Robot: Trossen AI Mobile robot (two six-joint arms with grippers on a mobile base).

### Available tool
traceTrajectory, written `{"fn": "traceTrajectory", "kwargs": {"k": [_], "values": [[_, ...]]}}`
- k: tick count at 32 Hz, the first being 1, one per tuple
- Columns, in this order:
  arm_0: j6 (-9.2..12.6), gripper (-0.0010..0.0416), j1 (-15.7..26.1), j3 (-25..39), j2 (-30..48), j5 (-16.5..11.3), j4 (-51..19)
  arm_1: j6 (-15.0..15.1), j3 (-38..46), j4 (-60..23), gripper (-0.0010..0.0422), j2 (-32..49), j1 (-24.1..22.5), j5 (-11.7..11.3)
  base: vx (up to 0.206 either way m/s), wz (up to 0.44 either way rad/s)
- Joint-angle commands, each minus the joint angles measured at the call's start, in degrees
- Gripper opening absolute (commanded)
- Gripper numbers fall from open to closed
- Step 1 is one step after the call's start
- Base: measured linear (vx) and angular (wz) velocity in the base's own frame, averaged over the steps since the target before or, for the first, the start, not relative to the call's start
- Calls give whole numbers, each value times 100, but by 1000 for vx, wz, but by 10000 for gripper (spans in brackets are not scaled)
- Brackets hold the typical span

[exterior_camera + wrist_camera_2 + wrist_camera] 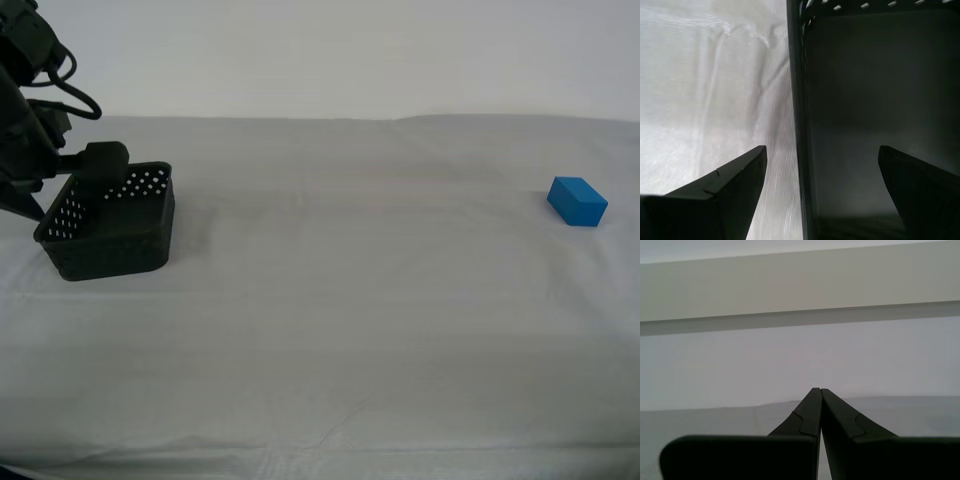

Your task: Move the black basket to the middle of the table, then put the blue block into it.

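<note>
The black basket [120,240] stands on the table [350,300] at the exterior view's far left. My second gripper [62,185] is open and straddles the basket's left wall. In the second wrist view the wall [797,125] runs between the spread fingers [735,185], one outside over the cloth and one inside, with neither touching it. The blue block [577,201] lies alone at the exterior view's far right. My first gripper [820,390] is shut and empty, aimed at a pale wall above the table's far edge; it does not show in the exterior view.
The white-grey cloth [330,380] is slightly wrinkled and stretches bare between basket and block. A light wall [350,50] rises behind the table's far edge. The table's front edge runs along the bottom of the exterior view.
</note>
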Motion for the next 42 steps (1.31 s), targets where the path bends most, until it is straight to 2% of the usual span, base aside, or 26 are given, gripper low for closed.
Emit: {"fn": "traceTrajectory", "kwargs": {"k": [1, 4, 6, 11, 15, 22, 26, 30, 32, 33, 37, 42], "values": [[17, 0, 0, 4, 0, 0, 9, -13, -4, 173, 281, 269, 4, 7, 0, 0], [17, 0, 0, 4, 0, 0, 7, -13, 15, 221, 263, 380, 4, -7, 0, 0], [17, 0, 0, 4, 0, 0, 9, -13, 13, 269, 248, 446, 9, -94, 0, 0], [17, 0, 0, 4, 0, 0, 11, -17, 17, 407, 207, 525, 9, -76, 0, 0], [31, 1, 2, 4, 0, 0, 11, -192, 35, 555, 140, 525, 11, -74, 0, 0], [116, 0, 2, 4, 0, 0, 11, -205, 28, 584, 7, 525, 9, -74, 0, 0], [125, 0, 2, 4, 0, 0, 11, -205, 28, 610, -3, 525, 9, -52, 0, 0], [125, 0, 2, 4, 0, 0, 9, -326, 31, 619, -2, 514, 4, 332, 0, 0], [125, 0, 2, 4, 0, 0, 9, -511, 50, 616, -2, 511, 0, 643, 0, 0], [125, 0, 2, 4, 0, 0, 9, -671, 109, 612, -2, 511, -11, 964, 0, 0], [125, 1, 2, 4, 0, 0, 7, -743, 264, 549, -2, 455, -87, 1145, 0, 0], [125, 1, 2, 4, 0, 0, 7, -765, 776, -57, -2, 256, -299, 1300, 0, 0]]}}
